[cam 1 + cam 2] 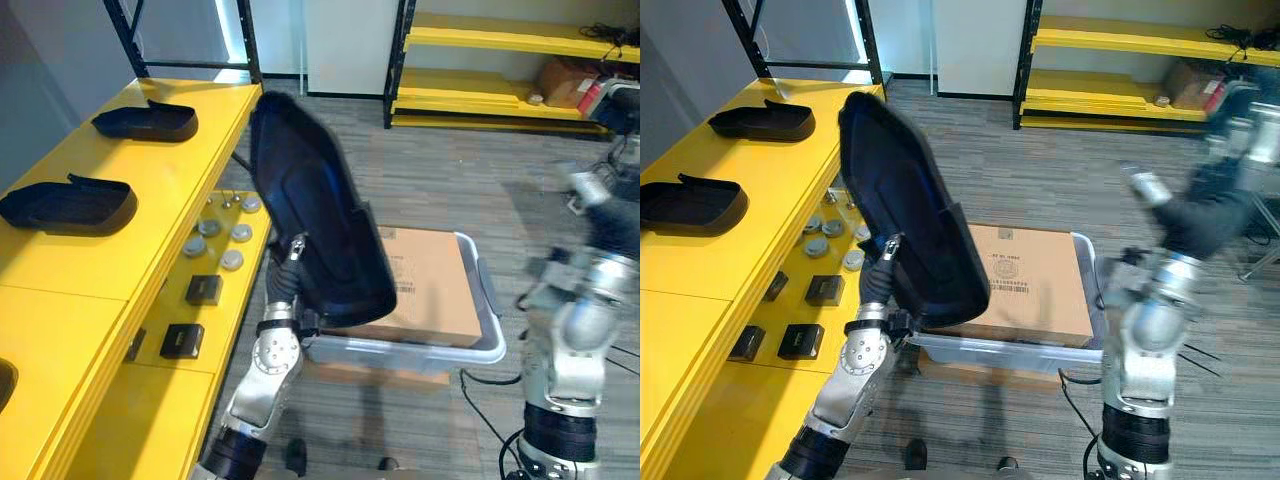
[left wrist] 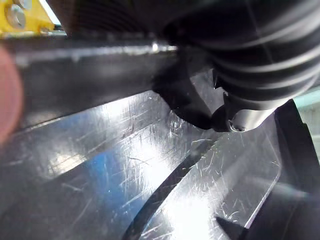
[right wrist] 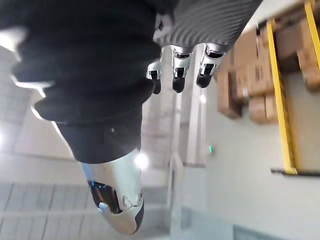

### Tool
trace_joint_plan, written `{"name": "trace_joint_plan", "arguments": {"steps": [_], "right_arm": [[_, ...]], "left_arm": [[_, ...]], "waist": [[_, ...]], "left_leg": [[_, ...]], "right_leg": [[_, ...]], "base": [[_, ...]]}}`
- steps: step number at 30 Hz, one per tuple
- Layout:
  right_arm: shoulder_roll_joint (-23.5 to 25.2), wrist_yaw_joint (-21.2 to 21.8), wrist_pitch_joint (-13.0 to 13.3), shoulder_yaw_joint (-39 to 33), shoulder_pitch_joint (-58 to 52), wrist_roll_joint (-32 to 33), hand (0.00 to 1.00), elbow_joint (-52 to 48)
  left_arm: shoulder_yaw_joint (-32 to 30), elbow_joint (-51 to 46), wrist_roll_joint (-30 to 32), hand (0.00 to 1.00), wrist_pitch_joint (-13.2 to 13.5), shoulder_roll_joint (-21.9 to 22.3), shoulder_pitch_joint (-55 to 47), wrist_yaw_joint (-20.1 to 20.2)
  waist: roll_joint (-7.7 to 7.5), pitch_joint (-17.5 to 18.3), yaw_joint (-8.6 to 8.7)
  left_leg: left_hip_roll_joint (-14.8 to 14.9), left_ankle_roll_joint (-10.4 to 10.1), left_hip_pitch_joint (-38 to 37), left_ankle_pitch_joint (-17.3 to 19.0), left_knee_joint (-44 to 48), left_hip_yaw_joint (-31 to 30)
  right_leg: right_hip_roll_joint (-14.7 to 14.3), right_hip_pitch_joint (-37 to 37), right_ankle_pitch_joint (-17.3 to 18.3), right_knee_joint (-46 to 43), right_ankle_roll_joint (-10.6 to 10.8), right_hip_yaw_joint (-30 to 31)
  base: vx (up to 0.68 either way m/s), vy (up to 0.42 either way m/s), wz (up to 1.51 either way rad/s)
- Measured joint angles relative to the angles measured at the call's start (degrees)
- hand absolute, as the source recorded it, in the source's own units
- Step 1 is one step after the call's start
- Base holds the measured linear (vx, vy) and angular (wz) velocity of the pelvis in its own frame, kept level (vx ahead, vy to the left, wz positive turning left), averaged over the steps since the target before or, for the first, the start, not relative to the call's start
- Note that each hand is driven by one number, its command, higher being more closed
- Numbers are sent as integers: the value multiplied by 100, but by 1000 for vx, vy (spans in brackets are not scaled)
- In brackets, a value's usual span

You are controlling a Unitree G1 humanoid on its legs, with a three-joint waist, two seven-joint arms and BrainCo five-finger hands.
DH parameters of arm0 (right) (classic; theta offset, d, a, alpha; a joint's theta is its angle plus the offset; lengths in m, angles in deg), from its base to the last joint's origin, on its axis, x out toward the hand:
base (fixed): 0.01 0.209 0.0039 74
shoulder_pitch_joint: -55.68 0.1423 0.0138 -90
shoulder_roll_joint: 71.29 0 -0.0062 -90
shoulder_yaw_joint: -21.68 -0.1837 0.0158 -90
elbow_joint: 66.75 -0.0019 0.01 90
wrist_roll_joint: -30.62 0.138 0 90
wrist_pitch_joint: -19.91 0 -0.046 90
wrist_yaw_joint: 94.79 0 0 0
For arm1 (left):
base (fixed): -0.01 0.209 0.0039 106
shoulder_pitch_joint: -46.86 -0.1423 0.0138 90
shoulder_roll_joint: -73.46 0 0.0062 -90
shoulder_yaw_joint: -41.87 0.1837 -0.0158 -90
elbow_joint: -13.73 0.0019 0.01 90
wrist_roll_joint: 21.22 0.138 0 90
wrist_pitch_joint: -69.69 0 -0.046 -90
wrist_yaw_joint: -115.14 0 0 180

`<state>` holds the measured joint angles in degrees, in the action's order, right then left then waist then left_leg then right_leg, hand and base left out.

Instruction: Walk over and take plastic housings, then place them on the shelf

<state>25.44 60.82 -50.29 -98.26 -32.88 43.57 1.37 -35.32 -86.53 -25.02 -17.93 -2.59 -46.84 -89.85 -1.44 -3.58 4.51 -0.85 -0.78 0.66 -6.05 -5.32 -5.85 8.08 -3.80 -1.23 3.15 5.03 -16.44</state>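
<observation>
The long yellow shelf (image 1: 150,230) runs along my left side, and a second yellow rack (image 1: 500,40) stands far away across the grey carpet. The biggest thing in front of me is the held housing (image 1: 320,210), a glossy black plastic shell. It is up in the air beside the shelf edge and not touching it, standing almost upright with its top leaning toward the shelf. My left arm comes up from the lower left with the forearm steep. My left hand (image 1: 296,250) grips the lower edge of this shell. The thumb lies on the side facing me, and the fingers are behind the shell, where I cannot see them. Behind the shell a grey plastic tub (image 1: 485,330) stands on the floor with a cardboard box (image 1: 430,280) inside it. Two more black shells lie flat on the top of the shelf, well apart: the near housing (image 1: 70,205) and the far housing (image 1: 145,122). My right arm is raised at my right side, forearm upward. My right hand (image 1: 1195,215) is high above the floor, its fingers (image 3: 175,75) loose and holding nothing. On the lower level of the shelf lie small black boxes (image 1: 182,340) and round grey pieces (image 1: 232,260).
</observation>
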Motion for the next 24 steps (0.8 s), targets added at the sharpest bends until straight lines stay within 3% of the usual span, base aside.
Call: {"name": "trace_joint_plan", "arguments": {"steps": [2,8,12,15,19,24], "right_arm": [[15,-73,-25,-55,-321,5,0,408],[129,224,-877,-81,-1218,84,0,3649],[528,700,-1110,-46,-1442,105,0,4912],[814,1054,-1172,11,-1622,265,0,5972],[1025,1356,-1390,375,-1679,390,0,6793],[1095,1537,-1454,976,-1675,357,0,6960]], "left_arm": [[-76,-113,0,100,37,13,-163,-1],[-256,-617,4,100,260,83,-720,135],[-338,-765,9,100,314,126,-1002,261],[-347,-904,15,100,321,163,-1194,364],[-359,-1123,13,100,328,204,-1430,378],[-334,-1330,11,100,357,334,-1590,452]], "waist": [[18,109,42],[100,198,82],[137,206,65],[160,216,-75],[155,186,-168],[107,142,-327]], "left_leg": [[-1,3,67,3,0,11],[16,6,53,27,1,66],[87,-14,-37,43,1,55],[114,-36,-58,124,52,45],[105,-18,-49,203,163,-102],[-24,-25,278,356,605,-527]], "right_leg": [[2,67,-2,-2,2,15],[8,95,49,-136,38,73],[4,100,226,-372,5,66],[11,94,348,-558,-20,30],[38,-1,537,-743,32,-145],[142,-43,753,-1103,34,-671]], "base": [[15,-2,-7],[6,-3,-4],[-30,-30,3],[-39,-19,8],[-33,-24,22],[-20,-26,52]]}}
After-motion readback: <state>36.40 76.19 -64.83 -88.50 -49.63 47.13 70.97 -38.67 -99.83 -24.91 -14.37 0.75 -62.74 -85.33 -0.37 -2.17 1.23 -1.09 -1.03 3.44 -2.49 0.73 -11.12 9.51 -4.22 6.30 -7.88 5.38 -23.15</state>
